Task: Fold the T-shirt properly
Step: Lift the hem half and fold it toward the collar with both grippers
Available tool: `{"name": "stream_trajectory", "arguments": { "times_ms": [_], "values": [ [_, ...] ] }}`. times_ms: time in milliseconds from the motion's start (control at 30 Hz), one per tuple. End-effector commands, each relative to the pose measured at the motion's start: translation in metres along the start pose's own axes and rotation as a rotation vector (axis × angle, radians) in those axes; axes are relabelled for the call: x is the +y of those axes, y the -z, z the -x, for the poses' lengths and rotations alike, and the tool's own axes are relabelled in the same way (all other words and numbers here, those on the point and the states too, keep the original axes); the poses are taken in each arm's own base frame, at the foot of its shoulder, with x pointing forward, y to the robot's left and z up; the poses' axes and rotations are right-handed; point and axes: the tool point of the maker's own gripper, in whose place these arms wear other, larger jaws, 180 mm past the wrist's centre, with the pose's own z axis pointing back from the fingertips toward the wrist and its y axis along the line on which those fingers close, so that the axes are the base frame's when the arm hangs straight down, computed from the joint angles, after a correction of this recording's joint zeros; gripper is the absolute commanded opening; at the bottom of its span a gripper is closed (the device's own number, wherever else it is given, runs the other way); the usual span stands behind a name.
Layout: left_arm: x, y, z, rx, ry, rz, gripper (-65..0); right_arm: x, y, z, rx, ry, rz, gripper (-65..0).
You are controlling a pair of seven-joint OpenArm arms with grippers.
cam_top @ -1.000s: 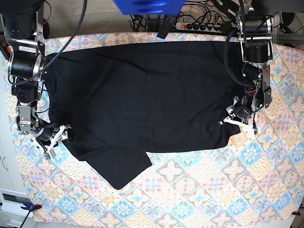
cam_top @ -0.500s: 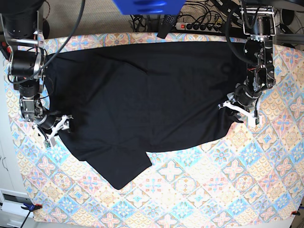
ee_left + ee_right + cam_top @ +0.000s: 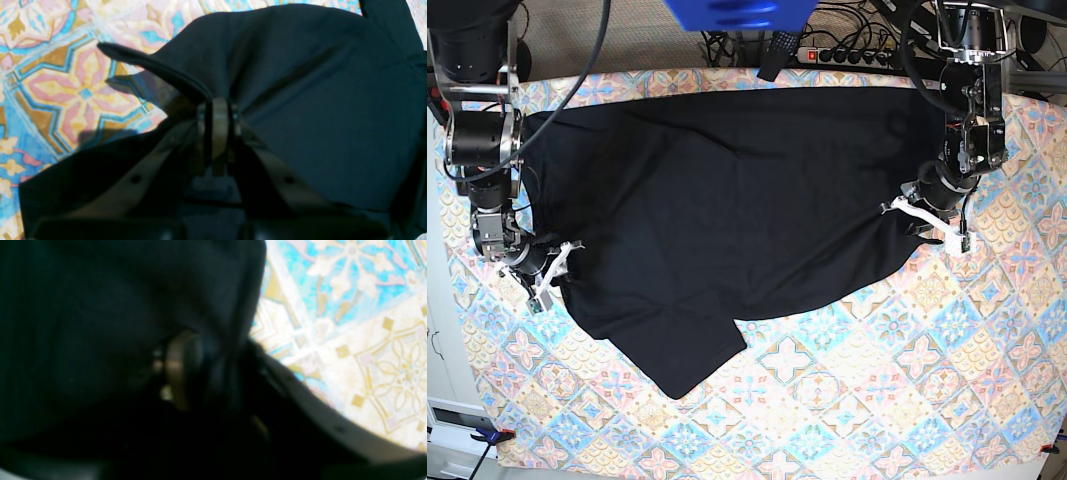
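t-shirt point(image 3: 727, 210) in left end effector point(image 3: 218, 100)

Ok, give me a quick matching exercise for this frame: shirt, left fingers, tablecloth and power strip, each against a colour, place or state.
Things:
1 shirt
2 left fingers
3 tablecloth
4 power strip

Descriptions:
A tiled pattern in many colours
B lying past the far edge of the covered surface
C plain black, spread out
D pinched shut on dark fabric

Pairs: 1-C, 2-D, 3-A, 4-B

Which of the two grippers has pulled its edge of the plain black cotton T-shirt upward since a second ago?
The left gripper, shut on the T-shirt; the right gripper did not rise.
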Motion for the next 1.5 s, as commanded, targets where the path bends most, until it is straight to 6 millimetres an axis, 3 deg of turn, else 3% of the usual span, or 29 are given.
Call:
{"name": "stream_trajectory", "arguments": {
  "times_ms": [0,267,367,567,967,1100,1267,1467],
  "values": [
    [-0.003,-0.003,-0.015,-0.041,0.013,0.012,-65.0,-0.012,-0.005,-0.025,-0.057,-0.010,0.017,-47.6],
    [-0.002,-0.003,-0.012,-0.037,0.013,0.010,-65.0,-0.014,-0.007,-0.050,-0.106,-0.051,0.025,-45.4],
    [-0.002,-0.003,-0.012,-0.037,0.013,0.010,-65.0,-0.014,-0.007,-0.050,-0.106,-0.052,0.025,-48.5],
    [-0.002,-0.003,-0.012,-0.035,0.014,0.009,-65.0,-0.017,-0.008,-0.065,-0.122,-0.061,0.030,-62.4],
    [-0.001,-0.003,-0.012,-0.036,0.014,0.009,-65.0,-0.017,-0.008,-0.062,-0.104,-0.057,0.028,-63.7],
    [-0.002,-0.005,-0.014,-0.040,0.019,0.011,-65.0,-0.018,-0.011,-0.059,-0.100,-0.058,0.019,-63.8],
    [-0.004,-0.019,-0.019,-0.058,0.071,0.015,-65.0,-0.030,-0.029,-0.030,-0.092,-0.018,0.026,-63.8],
    [0.017,-0.032,-0.022,-0.067,0.085,-0.033,-65.0,-0.044,-0.063,-0.003,-0.062,-0.066,0.112,-63.9]
  ]
}}
